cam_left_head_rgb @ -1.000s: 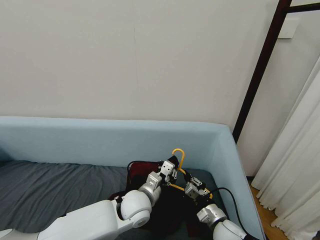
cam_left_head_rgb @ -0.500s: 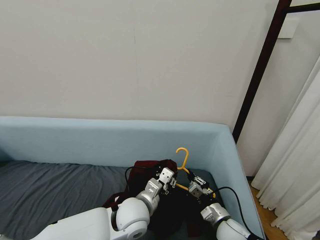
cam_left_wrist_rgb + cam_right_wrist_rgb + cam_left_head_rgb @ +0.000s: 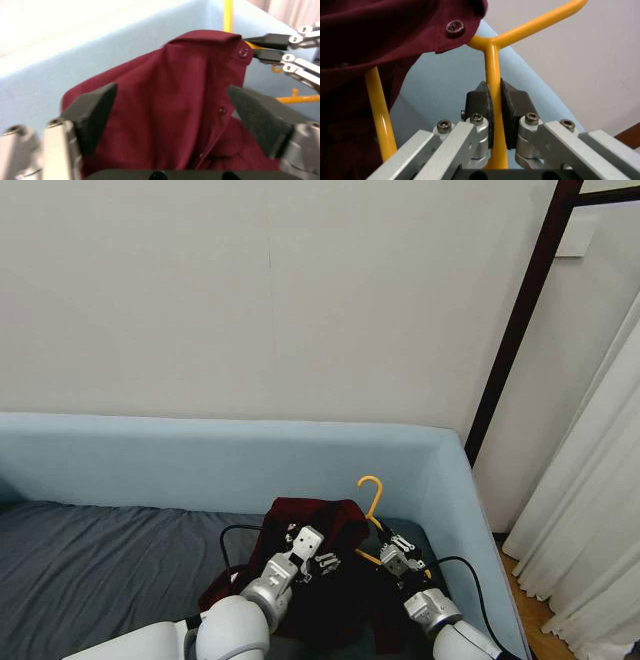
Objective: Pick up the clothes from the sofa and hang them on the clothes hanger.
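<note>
Maroon button-up shirt drapes over a yellow metal hanger at lower centre, above the pale blue sofa. The right claw clamps the hanger's shoulder. The left claw gapes wide, facing the shirt.

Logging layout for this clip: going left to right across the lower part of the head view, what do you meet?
Grey seat cushion → left gripper → right gripper → sofa's end wall → white curtain. The shirt and hanger overlap the grippers, so they are left out.
</note>
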